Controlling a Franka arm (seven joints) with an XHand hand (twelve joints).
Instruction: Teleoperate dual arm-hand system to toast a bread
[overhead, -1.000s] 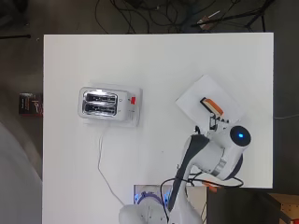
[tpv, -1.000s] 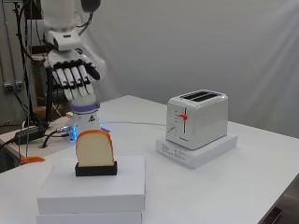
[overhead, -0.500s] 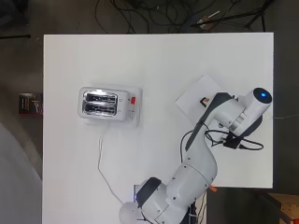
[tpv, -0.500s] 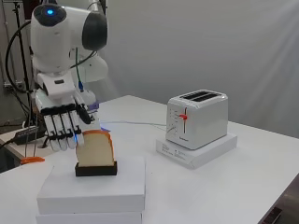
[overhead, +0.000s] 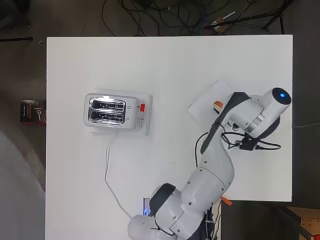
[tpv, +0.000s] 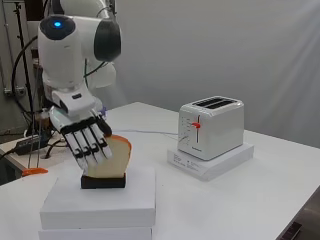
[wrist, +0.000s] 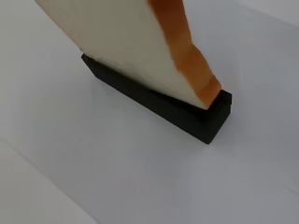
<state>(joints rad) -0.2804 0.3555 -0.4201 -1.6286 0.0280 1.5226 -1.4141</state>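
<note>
A slice of bread with an orange-brown crust stands upright in a black holder on a white box. My hand hangs over the near face of the slice, fingers straight and pointing down, open. Whether the fingers touch the bread I cannot tell. The wrist view shows the slice and the holder very close. From overhead the arm covers the hand, and only the crust and a corner of the box show. The white toaster stands to the right, both slots empty, seen from above as the toaster.
The toaster rests on a white base, and its cable runs down toward the arm's base. An orange object lies at the table's left edge. Open tabletop lies between the box and the toaster.
The arm has swung over the box and the hand has come down from above the slice to the level of the bread, fingers now pointing down in front of it.
</note>
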